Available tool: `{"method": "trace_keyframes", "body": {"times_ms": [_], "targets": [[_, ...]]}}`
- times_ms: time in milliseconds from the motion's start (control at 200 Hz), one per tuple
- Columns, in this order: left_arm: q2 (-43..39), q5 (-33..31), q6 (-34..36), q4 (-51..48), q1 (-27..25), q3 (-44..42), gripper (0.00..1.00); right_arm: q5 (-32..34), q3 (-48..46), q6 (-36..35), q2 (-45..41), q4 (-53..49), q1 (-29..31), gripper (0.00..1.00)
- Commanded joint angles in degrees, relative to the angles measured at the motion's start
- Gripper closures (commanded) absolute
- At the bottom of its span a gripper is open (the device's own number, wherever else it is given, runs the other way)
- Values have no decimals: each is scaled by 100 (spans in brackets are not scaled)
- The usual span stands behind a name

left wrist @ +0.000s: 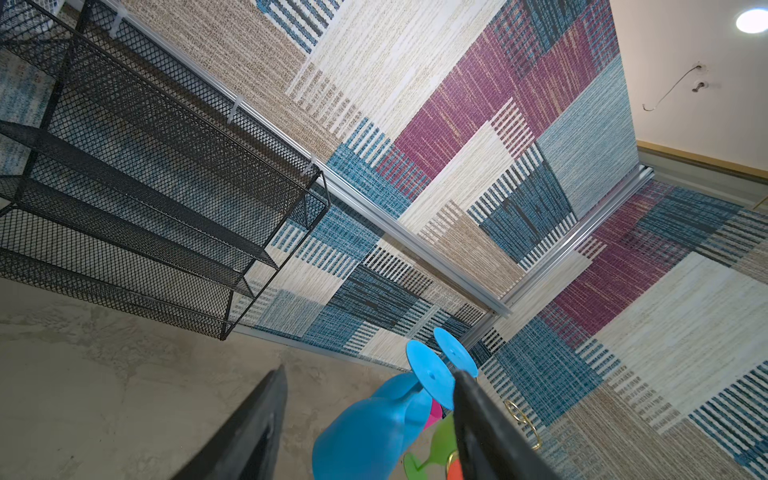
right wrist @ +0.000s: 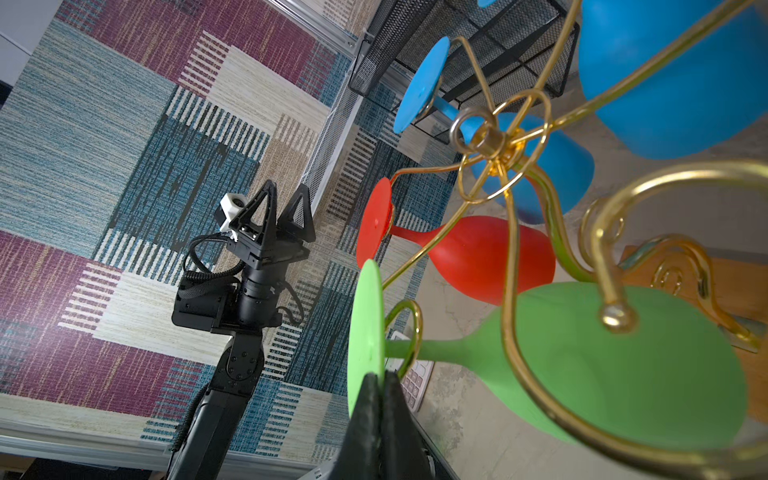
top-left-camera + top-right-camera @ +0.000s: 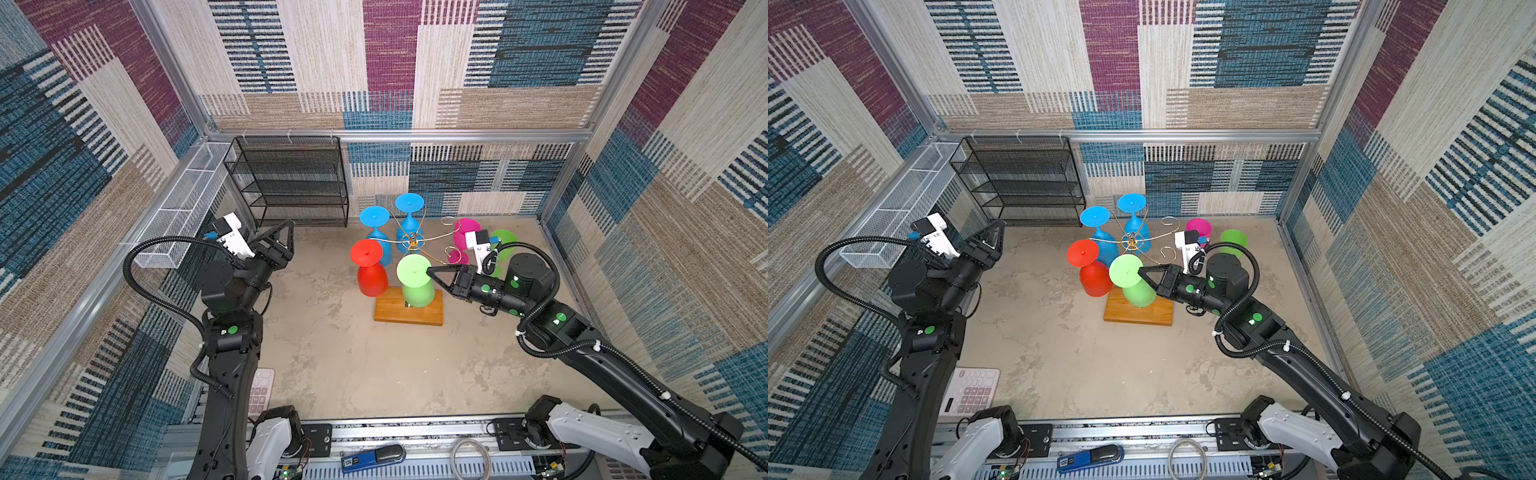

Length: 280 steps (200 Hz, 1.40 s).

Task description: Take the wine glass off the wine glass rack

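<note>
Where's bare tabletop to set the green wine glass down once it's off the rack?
Widest: the tabletop in front of the rack's wooden base, out to the near edge. Smaller: between the black mesh shelf and the red glass. Crowded: behind the right gripper gripping the green wine glass, where a pink glass and second green glass stand.

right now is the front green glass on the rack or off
On: the front green wine glass hangs upside down, stem in a wine glass rack hook, right gripper shut on its foot.
</note>
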Motion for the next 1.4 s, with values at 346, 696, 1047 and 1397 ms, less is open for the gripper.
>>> {"method": "trace_keyframes", "body": {"times_ms": [346,696,1047,1397], "targets": [[-34,-12,170,134,4,3,34,19,64,100,-4,233,-1,100],[-33,-20,161,151,-3,12,34,-74,143,319,-64,226,-3,100],[-57,-16,162,135,-2,5,34,-161,126,573,-132,415,0,100],[-70,-13,180,130,4,0,34,-223,57,604,-242,465,-1,100]]}}
